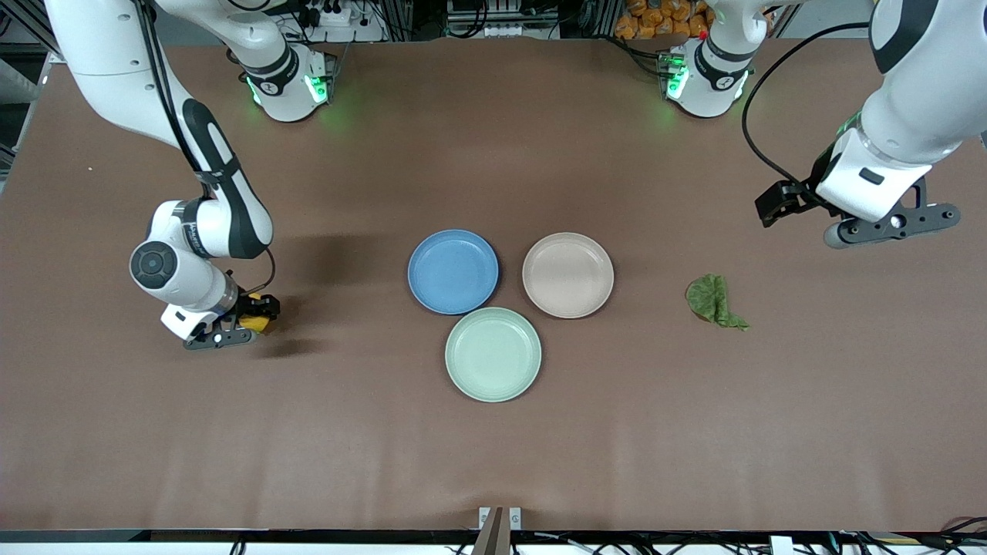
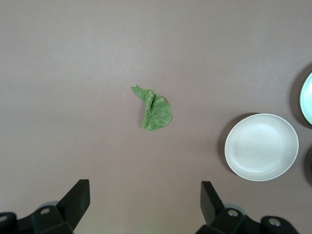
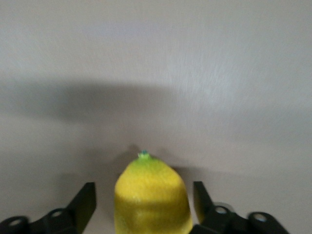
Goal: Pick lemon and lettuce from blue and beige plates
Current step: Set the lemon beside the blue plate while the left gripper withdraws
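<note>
The lemon [image 1: 261, 321] lies on the brown table toward the right arm's end, off the plates. My right gripper [image 1: 245, 330] is low around it, fingers open with a gap on each side of the lemon [image 3: 151, 195]. The lettuce [image 1: 714, 301], a folded dark green leaf, lies on the table toward the left arm's end, beside the beige plate [image 1: 568, 275]. The blue plate [image 1: 453, 271] and the beige plate are both empty. My left gripper [image 1: 894, 225] is open and empty, high over the table near the lettuce [image 2: 155, 109].
A pale mint-green plate [image 1: 493, 354], empty, stands nearer the front camera than the blue and beige plates and close to both. The beige plate [image 2: 262, 147] and the mint plate's edge [image 2: 308, 97] show in the left wrist view.
</note>
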{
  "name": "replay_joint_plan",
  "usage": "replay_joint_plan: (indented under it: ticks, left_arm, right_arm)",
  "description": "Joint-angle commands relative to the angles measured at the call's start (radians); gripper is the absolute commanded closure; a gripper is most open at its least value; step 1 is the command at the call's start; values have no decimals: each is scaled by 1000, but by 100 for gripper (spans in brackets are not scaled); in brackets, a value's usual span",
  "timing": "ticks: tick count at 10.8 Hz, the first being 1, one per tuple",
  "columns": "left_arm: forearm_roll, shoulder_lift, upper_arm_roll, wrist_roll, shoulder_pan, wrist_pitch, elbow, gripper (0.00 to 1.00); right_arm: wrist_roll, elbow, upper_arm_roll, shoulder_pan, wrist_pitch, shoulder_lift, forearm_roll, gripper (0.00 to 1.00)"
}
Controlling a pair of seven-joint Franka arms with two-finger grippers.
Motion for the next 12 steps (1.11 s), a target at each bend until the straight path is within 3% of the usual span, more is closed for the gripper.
replay_joint_plan:
  ticks: [1, 3, 9, 12]
  left_arm:
    - [9, -55, -7, 8, 10, -24, -26, 0]
    - [7, -79, -9, 10, 8, -33, -26, 0]
    - [-42, -95, -6, 10, 16, -38, -23, 0]
    - [-43, -95, -1, 10, 17, -38, -17, 0]
  right_arm:
    - [-5, 120, 8, -17, -269, -83, -14, 0]
    - [5, 184, 10, -18, -437, -150, -2, 0]
    - [1, 201, 29, -68, -763, -472, -1, 0]
    - [2, 199, 167, -195, -843, -578, -8, 0]
